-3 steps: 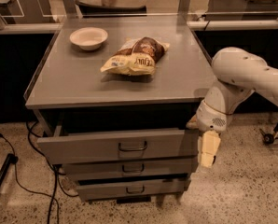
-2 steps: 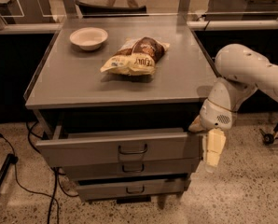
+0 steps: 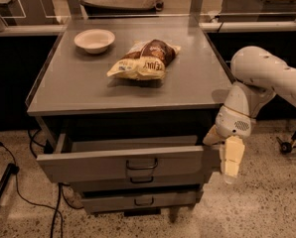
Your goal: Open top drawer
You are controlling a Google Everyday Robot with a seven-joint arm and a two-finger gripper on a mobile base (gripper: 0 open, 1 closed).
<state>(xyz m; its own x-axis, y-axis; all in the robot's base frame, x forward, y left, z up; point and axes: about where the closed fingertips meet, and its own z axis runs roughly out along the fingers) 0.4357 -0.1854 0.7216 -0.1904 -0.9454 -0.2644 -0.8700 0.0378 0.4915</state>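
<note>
The top drawer (image 3: 88,165) is a wide grey metal front with a dark wire loop handle (image 3: 141,164) at its centre. It stands pulled out from the cabinet, with a dark gap behind its front. My gripper (image 3: 231,158) hangs from the white arm (image 3: 259,78) just off the drawer front's right end, pointing down. It holds nothing that I can see and is well to the right of the handle.
Two shorter drawer fronts (image 3: 138,200) sit below the top one. On the grey cabinet top (image 3: 78,86) lie a white bowl (image 3: 94,39) and a chip bag (image 3: 144,60). Cables (image 3: 19,192) run on the floor at the left. A caster (image 3: 287,147) stands at the far right.
My gripper has moved only a little and is still at the drawer front's right end. The drawer has come out a bit further.
</note>
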